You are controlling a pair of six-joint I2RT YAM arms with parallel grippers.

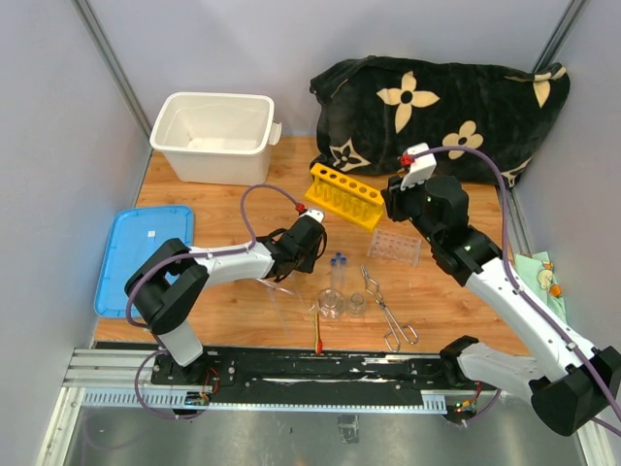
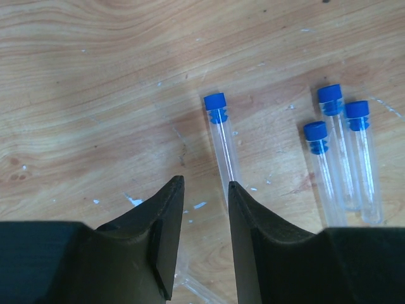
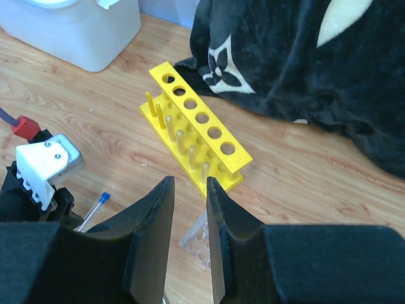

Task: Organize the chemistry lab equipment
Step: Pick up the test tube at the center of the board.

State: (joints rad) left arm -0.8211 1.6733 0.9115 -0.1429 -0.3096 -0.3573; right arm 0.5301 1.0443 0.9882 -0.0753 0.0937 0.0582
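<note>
1. Blue-capped tube (image 2: 223,136) lies flat on the wooden table (image 2: 95,95), its clear end just beside one fingertip of the left gripper (image 2: 205,182).
2. Its jaws stand apart, empty.
3. Narrowly parted, the right gripper (image 3: 189,179) holds nothing.

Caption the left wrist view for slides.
Left gripper, fingers apart, at the foot of one blue-capped clear tube on the wooden table; three more beside it.

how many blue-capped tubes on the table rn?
4. One tube lies alone on the table, just ahead of the left gripper. The other three lie side by side, right of it in the wrist view. More may be hidden under the gripper.
</note>
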